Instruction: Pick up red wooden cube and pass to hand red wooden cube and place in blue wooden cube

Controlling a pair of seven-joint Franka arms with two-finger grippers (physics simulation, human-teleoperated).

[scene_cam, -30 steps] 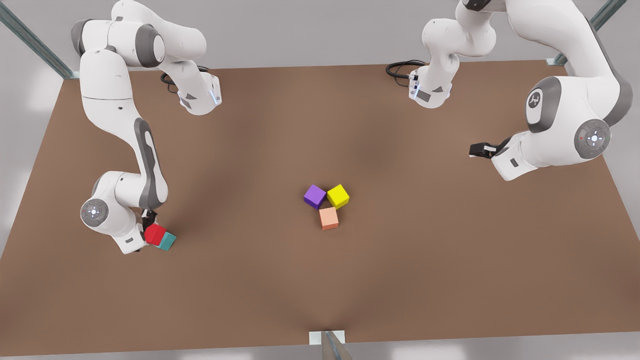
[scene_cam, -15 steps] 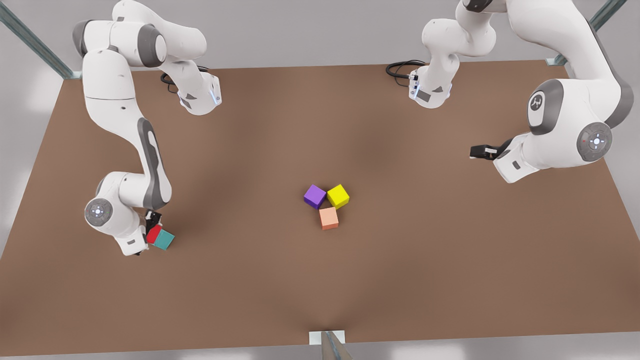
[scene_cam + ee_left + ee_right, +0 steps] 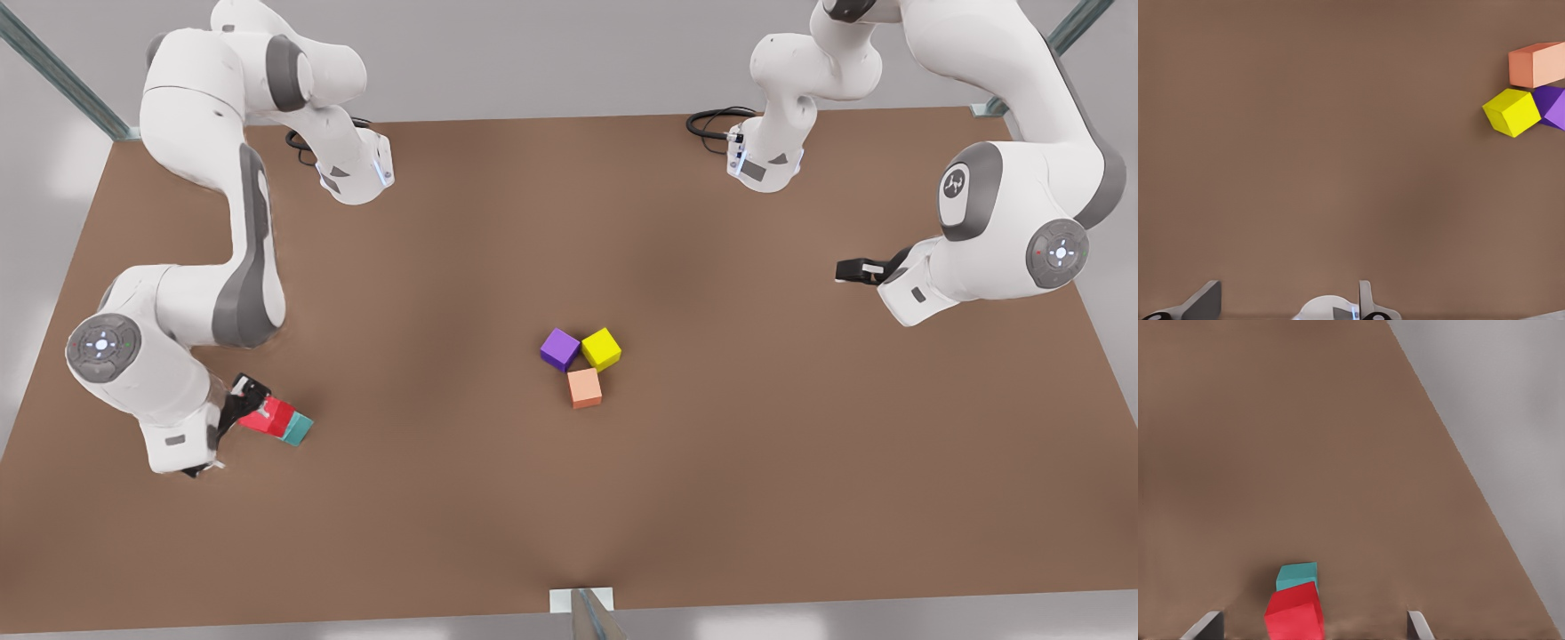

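Both grippers open over the brown table (image 3: 729, 498), grey room around it.

right gripper (image 3: 238, 411) drawn back, fingers spread, red wooden cube (image 3: 274, 416) released

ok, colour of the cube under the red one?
Teal, the blue wooden cube beneath the red wooden cube; clearest in the right wrist view.

No readable words or numbers appear; the only sign is a small white emblem on the grey joint cap (image 3: 953, 180) of the arm at the front view's right.
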